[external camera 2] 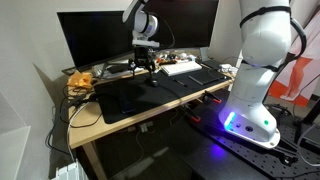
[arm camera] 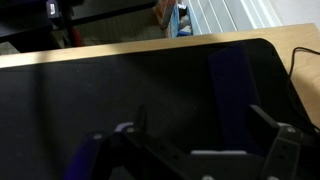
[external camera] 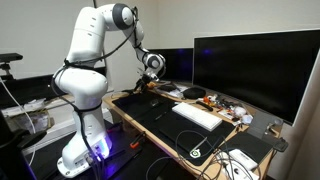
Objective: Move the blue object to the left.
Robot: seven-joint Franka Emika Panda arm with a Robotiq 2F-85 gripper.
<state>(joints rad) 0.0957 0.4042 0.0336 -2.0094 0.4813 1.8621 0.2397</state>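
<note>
Claw (arm camera: pixel 198 112) spread wide, empty, above black desk mat (arm camera: pixel 90 90); blue object (arm camera: pixel 233 82) flat on mat near a table (arm camera: pixel 120 50) edge.

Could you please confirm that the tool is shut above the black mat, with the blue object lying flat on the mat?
Not quite: the tool is open, with its fingers spread wide apart, as the wrist view shows. The rest holds: it is above the black mat, and the blue object lies flat on the mat.
</note>
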